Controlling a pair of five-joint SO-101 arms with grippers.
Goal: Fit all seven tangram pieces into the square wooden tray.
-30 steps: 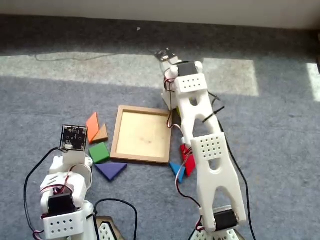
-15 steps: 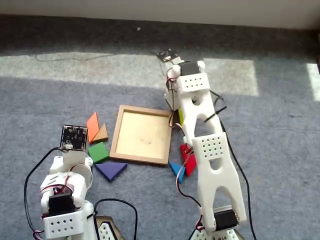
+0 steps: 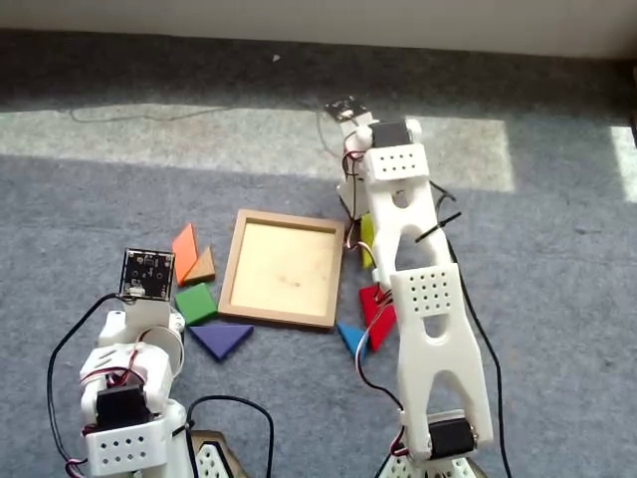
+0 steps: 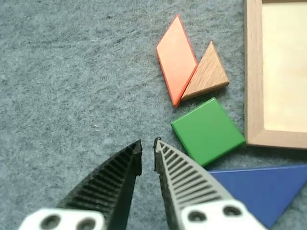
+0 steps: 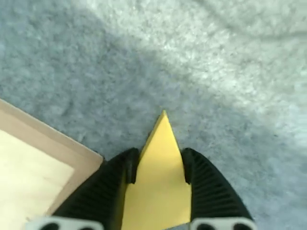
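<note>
The square wooden tray lies bare inside, its corner showing in the right wrist view. My right gripper is shut on a yellow triangle, held just past the tray's far right corner; the yellow piece peeks out beside the right arm. A red triangle and a small blue triangle lie right of the tray. Left of it lie an orange parallelogram, a wooden triangle, a green square and a large blue triangle. My left gripper hovers slightly open beside the green square, holding nothing.
Grey carpet covers the floor, with a sunlit band across the far side. The right arm stretches along the tray's right edge. Cables trail near the arm bases.
The right arm has swung a little to the right, away from the tray's edge, with the yellow triangle in its gripper. More of the yellow and red pieces shows. The left arm is still.
</note>
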